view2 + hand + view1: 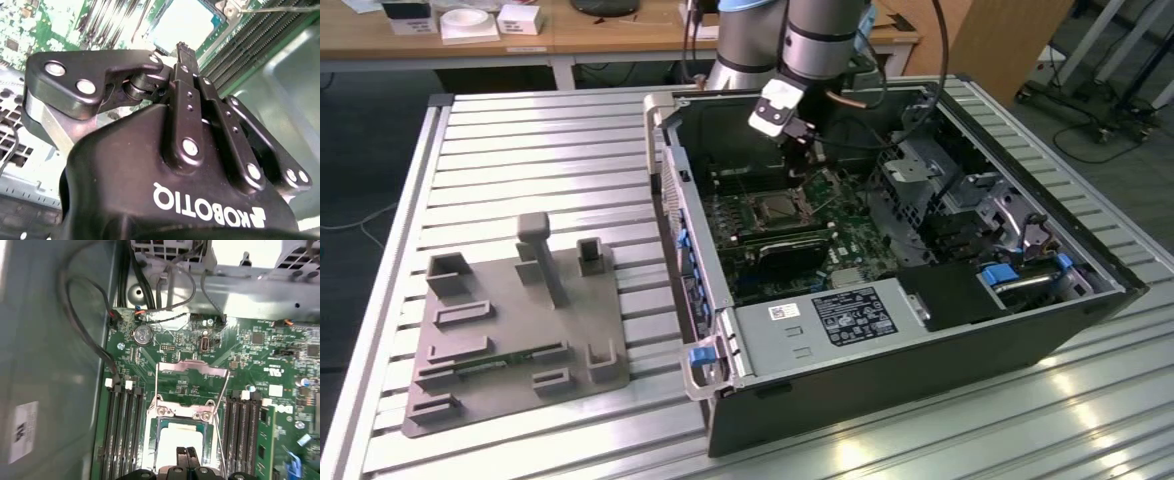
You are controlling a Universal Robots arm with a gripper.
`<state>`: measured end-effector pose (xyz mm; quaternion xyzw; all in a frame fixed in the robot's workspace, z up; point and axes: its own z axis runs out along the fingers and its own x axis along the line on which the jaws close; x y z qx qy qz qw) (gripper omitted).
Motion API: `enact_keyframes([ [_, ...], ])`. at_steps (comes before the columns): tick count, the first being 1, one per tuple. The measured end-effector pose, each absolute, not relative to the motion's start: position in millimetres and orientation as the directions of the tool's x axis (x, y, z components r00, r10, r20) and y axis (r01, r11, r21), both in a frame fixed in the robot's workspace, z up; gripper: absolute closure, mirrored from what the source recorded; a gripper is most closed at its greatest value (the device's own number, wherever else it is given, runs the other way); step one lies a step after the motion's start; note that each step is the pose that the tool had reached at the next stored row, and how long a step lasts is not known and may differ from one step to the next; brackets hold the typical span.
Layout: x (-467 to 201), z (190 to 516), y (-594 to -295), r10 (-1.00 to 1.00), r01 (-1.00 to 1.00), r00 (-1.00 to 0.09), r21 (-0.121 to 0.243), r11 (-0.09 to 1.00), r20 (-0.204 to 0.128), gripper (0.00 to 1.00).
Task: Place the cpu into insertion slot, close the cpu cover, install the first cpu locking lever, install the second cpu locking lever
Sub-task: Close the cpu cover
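Note:
The cpu [175, 437], a pale silver square, lies in the insertion slot [156, 445] on the green board; it also shows bright in the second wrist view [187, 25]. The cpu cover [192, 369], a thin metal frame, stands swung open, away from the slot, with board showing through its window. Two thin wire locking levers [157, 385] [223, 395] are raised on either side. My gripper [186, 456] hangs just over the cpu's near edge, fingers pressed together with nothing between them. In the exterior view the gripper [806, 160] hovers above the slot [781, 210] inside the open computer case.
Memory slots [122, 430] [245, 420] flank the socket. Black cables [85, 330] loop along the case wall [45, 365]. A drive cage [947, 190] and a labelled power unit [847, 320] fill the case. A grey fixture plate [520, 320] lies on the slatted table [520, 150].

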<state>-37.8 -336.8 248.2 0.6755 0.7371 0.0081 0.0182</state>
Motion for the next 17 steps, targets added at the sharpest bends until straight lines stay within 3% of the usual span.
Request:
enact_keyframes([
  [17,-8.6,259.9,-335.5,0.996,0.996,-0.087,0.036,0.087,-0.016,0.90],
])
